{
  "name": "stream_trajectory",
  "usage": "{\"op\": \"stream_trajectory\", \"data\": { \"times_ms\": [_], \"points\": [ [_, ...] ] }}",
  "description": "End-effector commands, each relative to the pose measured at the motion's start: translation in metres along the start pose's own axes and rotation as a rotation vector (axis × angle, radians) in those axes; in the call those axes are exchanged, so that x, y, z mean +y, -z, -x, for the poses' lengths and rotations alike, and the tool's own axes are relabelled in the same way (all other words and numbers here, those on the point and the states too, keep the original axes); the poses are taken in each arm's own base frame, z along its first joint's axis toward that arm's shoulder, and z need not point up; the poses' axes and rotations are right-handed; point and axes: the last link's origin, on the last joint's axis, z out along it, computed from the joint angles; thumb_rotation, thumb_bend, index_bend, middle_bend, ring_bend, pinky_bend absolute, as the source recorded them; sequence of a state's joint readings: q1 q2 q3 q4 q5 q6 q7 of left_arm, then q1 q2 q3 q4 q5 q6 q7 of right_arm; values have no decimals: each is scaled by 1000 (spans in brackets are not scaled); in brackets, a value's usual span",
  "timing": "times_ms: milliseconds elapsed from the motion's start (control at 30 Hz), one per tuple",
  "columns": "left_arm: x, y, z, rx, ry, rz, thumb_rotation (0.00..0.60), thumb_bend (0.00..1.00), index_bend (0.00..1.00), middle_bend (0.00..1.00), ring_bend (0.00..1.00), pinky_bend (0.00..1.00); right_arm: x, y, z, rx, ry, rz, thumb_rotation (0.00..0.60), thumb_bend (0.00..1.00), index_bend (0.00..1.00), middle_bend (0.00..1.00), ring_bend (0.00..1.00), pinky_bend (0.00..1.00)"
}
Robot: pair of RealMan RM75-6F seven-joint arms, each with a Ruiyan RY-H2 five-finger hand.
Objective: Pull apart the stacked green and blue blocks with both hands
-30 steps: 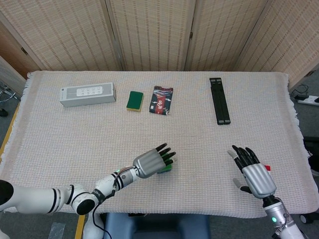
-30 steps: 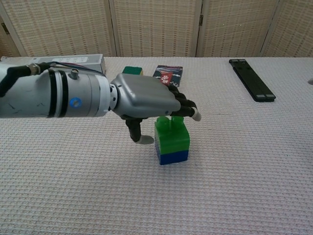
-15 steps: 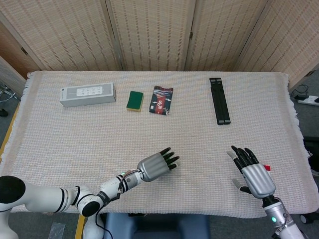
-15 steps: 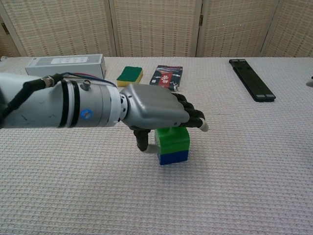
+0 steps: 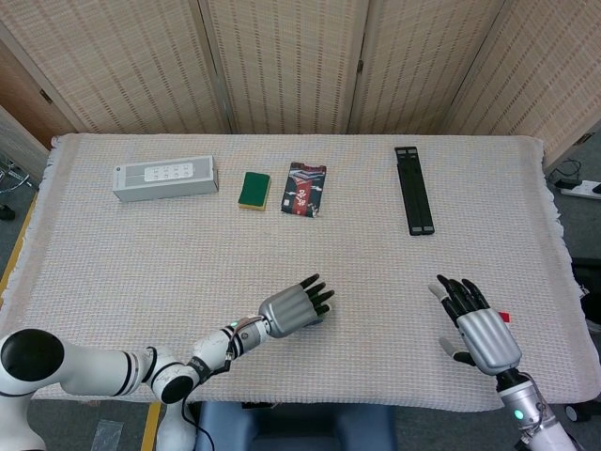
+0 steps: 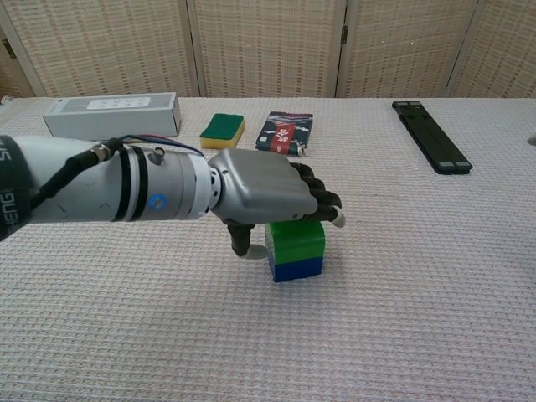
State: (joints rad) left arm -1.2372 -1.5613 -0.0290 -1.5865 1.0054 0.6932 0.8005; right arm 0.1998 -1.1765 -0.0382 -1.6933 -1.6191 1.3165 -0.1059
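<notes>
The green block sits stacked on the blue block, upright on the woven tablecloth near the front edge. My left hand lies palm down over the green block's top, covering its studs. Its fingers reach over the top and curl slightly. The thumb hangs down just left of the stack. In the head view my left hand hides both blocks. My right hand rests far to the right, palm down and fingers spread, holding nothing.
Along the back of the table lie a white box, a green and yellow sponge, a dark packet and a black strip. A small red scrap sits beside my right hand.
My left hand has sunk onto the green block, hiding its studs, and its fingers have curled in a little. My right hand has not moved.
</notes>
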Motion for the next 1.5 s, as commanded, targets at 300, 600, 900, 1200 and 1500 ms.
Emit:
{"op": "stream_trajectory", "data": {
  "times_ms": [300, 600, 900, 1200, 1500],
  "points": [
    [-4, 0, 6, -7, 10, -10, 600, 419, 167, 144, 0, 0, 0, -1, 0, -4, -3, -2, 600, 366, 0, 0, 0, 0],
    [-3, 3, 8, 5, 19, 0, 600, 418, 311, 353, 32, 0, -1, -1, 1, -8, 0, -6, 600, 366, 0, 0, 0, 0],
    [-3, 3, 7, 72, 14, 3, 600, 418, 481, 533, 190, 8, -2, -1, 2, -15, 3, -9, 600, 366, 0, 0, 0, 0],
    [-7, 5, 8, 154, 27, 0, 600, 415, 634, 710, 353, 164, -3, -1, 3, -23, 6, -13, 600, 366, 0, 0, 0, 0],
    [-15, 18, 5, 195, 59, -30, 600, 415, 677, 750, 394, 194, -7, -2, 6, -14, 0, -44, 600, 366, 0, 0, 0, 0]
  ]
}}
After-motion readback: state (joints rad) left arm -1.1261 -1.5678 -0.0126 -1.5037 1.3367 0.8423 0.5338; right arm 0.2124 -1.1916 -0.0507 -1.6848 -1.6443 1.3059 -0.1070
